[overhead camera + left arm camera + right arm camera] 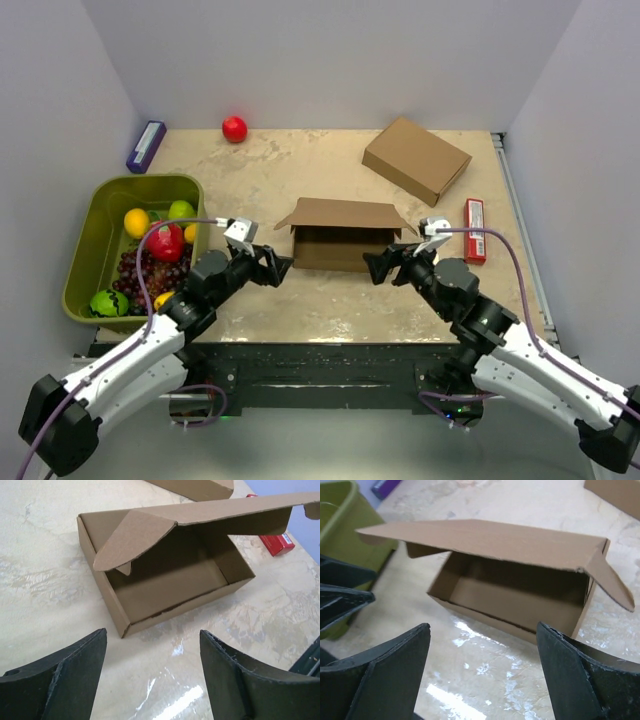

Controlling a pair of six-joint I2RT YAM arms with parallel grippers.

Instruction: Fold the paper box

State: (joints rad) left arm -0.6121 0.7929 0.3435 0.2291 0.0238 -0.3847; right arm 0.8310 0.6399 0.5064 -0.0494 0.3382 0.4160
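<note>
Paper box (338, 248): formed, lid flap raised
Left gripper (283, 268): jaws apart, empty, just beside the box's left end
Right gripper (372, 268): jaws apart, empty, by its right end

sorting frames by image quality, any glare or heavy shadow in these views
Left wrist: white glare streaks on the glossy table in front of the paper box, its inside shaded by the lid. Right wrist: the same glare by the box's near wall. Top external: even, soft light, no strong glare.
</note>
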